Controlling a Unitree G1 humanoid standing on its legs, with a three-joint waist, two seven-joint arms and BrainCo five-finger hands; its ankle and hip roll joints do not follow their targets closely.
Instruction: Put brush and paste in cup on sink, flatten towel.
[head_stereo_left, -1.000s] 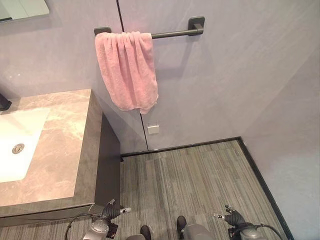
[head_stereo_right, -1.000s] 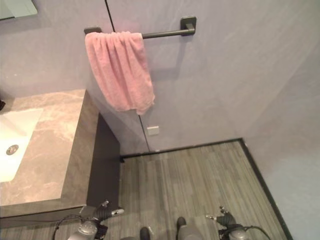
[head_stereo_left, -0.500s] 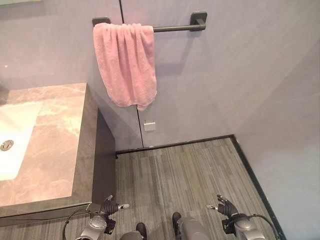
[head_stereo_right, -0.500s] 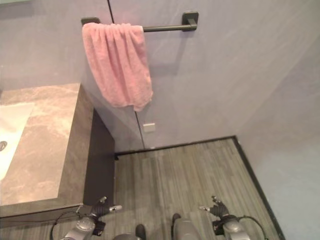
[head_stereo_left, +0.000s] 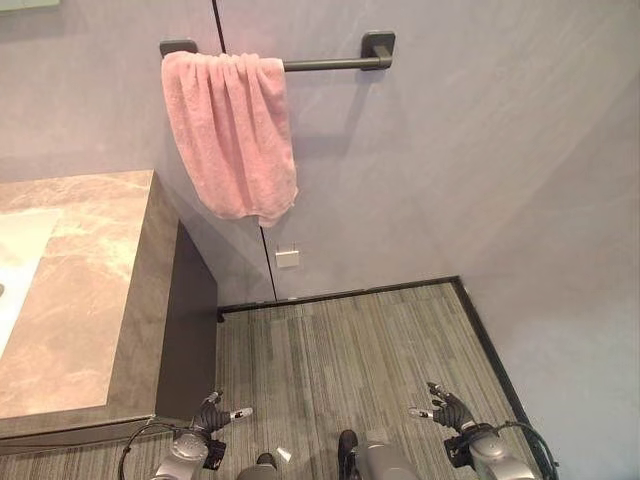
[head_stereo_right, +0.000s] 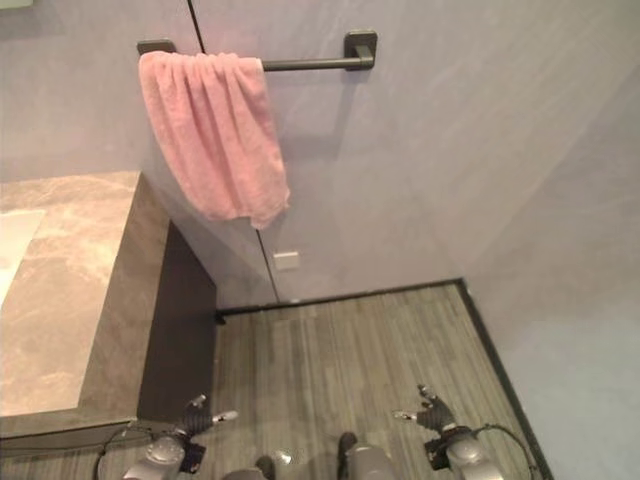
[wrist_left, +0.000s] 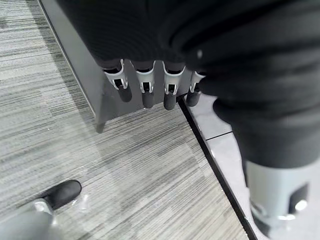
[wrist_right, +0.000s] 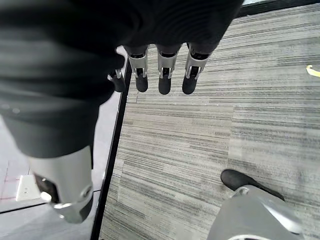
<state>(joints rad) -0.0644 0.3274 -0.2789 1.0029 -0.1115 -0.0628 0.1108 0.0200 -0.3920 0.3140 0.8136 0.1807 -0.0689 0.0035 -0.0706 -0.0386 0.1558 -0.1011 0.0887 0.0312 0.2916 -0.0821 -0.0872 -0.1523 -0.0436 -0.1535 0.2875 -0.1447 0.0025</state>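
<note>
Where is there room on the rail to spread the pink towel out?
The towel rail is bare from the bunched pink towel to its far bracket. The end nearer the marble counter is crowded with folds.

Pink towel (head_stereo_left: 233, 135) hangs bunched (unflattened) on the wall bar (head_stereo_left: 322, 64).

A towel (head_stereo_left: 232, 135) hangs bunched over the left end of a rail (head_stereo_left: 325, 64) on the far wall. The counter (head_stereo_left: 75, 290) stands at left, below the towel. Floor (head_stereo_left: 350, 350) stretches right of it, with a wall plate (head_stereo_left: 287, 258) low on the far wall.
</note>
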